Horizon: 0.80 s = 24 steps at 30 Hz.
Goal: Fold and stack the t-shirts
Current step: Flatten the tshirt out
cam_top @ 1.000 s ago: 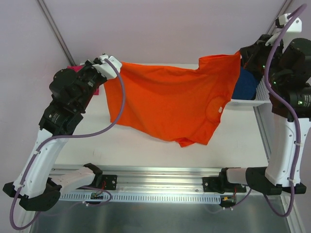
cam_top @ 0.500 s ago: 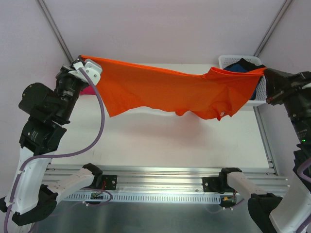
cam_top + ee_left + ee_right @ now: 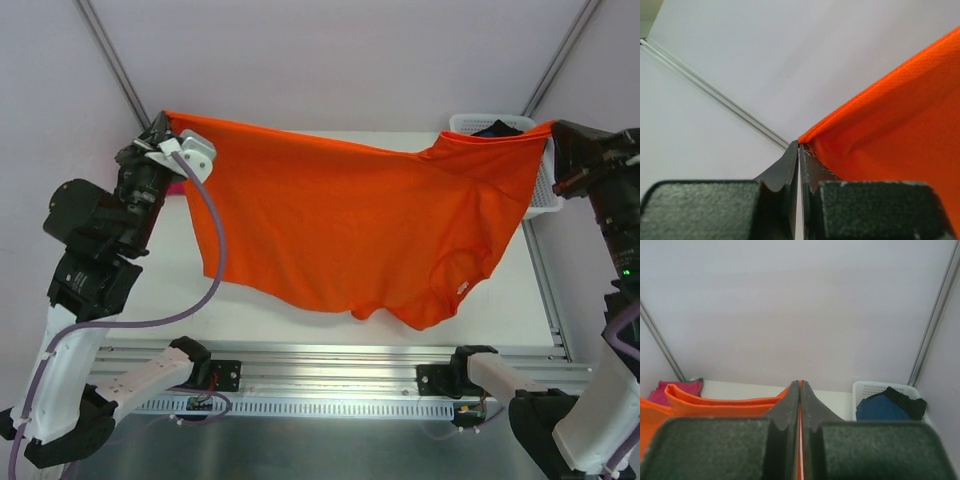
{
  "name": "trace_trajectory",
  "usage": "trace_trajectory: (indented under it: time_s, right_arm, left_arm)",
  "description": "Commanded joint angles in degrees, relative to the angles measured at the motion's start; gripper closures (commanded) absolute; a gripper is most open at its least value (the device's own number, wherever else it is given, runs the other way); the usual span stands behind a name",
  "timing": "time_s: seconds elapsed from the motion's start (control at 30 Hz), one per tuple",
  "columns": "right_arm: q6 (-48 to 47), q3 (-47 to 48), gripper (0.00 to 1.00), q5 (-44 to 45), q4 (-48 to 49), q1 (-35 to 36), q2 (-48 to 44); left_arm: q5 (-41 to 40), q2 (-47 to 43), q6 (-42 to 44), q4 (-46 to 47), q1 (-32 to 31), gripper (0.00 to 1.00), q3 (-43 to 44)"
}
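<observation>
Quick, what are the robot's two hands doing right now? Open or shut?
The left gripper is shut on a corner of the orange t-shirt.
The right gripper is shut on the orange t-shirt's other end.

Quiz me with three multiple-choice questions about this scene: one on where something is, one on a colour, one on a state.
1. Where is the blue shirt?
A. in the basket
B. on the floor
C. hanging on the wall

2. What colour is the shirt stretched between the left hand and the right hand?
A. pink
B. orange
C. black

3. How is the right hand?
A. wide open
B. shut on the orange shirt
C. shut on nothing

Answers:
1. A: the right wrist view shows blue cloth lying inside the white basket.
2. B: the top view shows one orange shirt spread in the air, a corner at each hand.
3. B: a thin line of orange cloth shows between its closed fingers.
</observation>
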Motion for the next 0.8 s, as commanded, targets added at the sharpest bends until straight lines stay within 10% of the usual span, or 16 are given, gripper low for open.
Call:
trace_trajectory:
  time_s: [0.0, 0.47, 0.77]
  right_arm:
    - [-2.86, -2.33, 0.99, 1.67, 6.0, -0.8, 5.17]
    - [-4.0, 2.85, 0.99, 2.1, 5.22, -0.8, 10.98]
    - [-2.95, -4.45, 0.99, 5.97, 4.17, -0.89, 3.34]
  left_arm:
    - [2.1, 2.23, 1.35, 6.95, 0.45, 1.0, -2.84]
    - [0.97, 13.04, -5.42, 9.76, 6.77, 1.0, 7.25]
    - [-1.58, 5.23, -6.21, 8.8, 7.04, 1.0, 0.41]
